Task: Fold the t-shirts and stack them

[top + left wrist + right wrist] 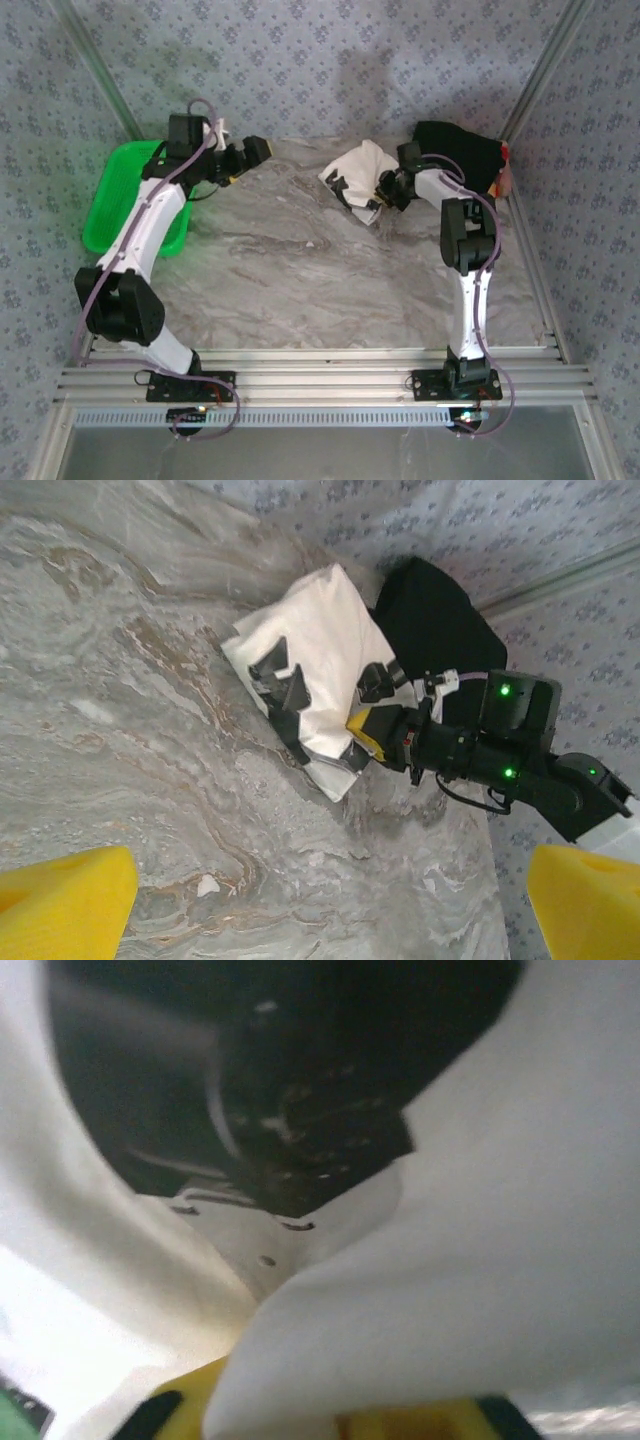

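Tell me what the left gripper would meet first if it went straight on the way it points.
Most likely the off-white shirt, bunched straight ahead of the left gripper. Depth is unclear: angled downward, its fingers might touch the table first.

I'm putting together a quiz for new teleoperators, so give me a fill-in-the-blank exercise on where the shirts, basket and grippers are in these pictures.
1. The green basket sits on the ____ side of the table.
2. The left gripper is wide open and holds ____.
3. The right gripper is at the edge of the off-white t-shirt, whose small marks are ____.
4. The black t-shirt lies in the far ____ corner.
Missing words: left; nothing; black; right.
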